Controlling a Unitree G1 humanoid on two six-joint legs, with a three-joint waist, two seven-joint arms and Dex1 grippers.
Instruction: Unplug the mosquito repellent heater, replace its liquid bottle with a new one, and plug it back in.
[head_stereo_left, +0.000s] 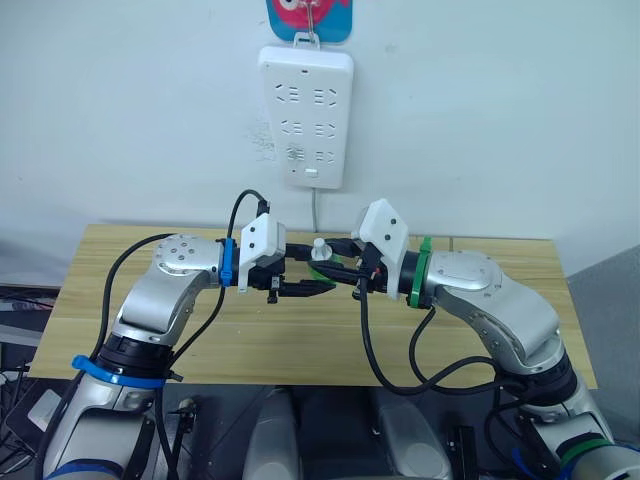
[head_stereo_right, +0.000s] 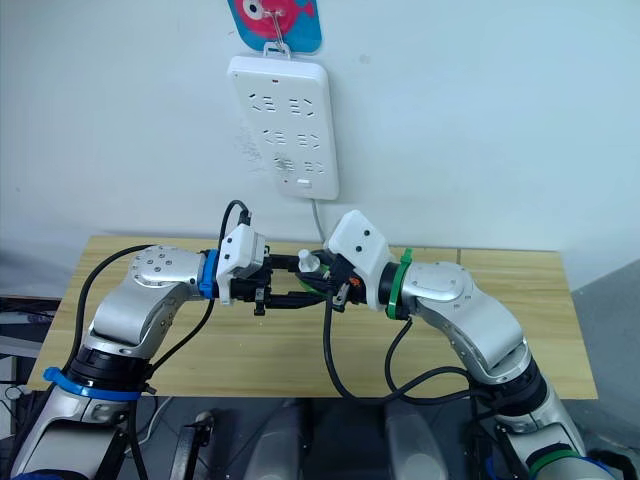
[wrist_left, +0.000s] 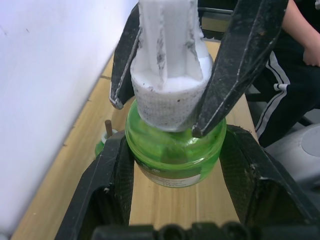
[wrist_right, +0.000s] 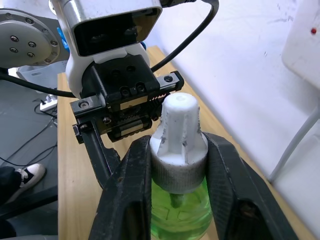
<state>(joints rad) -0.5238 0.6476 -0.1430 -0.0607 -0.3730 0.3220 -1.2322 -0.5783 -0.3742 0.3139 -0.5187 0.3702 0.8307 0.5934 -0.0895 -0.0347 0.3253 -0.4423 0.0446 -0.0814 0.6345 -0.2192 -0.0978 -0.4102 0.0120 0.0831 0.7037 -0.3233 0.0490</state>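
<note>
A green liquid bottle (wrist_left: 172, 162) with a ribbed white cap (wrist_right: 177, 137) hangs upright a little above the wooden table (head_stereo_left: 150, 330), between my two arms. My left gripper (wrist_left: 177, 145) is shut on the bottle's green body, one finger on each side. From the opposite side, my right gripper (wrist_right: 178, 165) is shut on the white cap's collar. In the eye views the cap (head_stereo_left: 319, 246) pokes up where the two grippers meet. The mosquito repellent heater is out of view.
A tall white power strip (head_stereo_left: 305, 115) hangs on the wall behind the table, its cord running down behind the table. A small green bottle with a brown wick (wrist_left: 106, 137) stands on the table near the wall. A person in dark trousers (wrist_left: 295, 75) sits near my side of the table.
</note>
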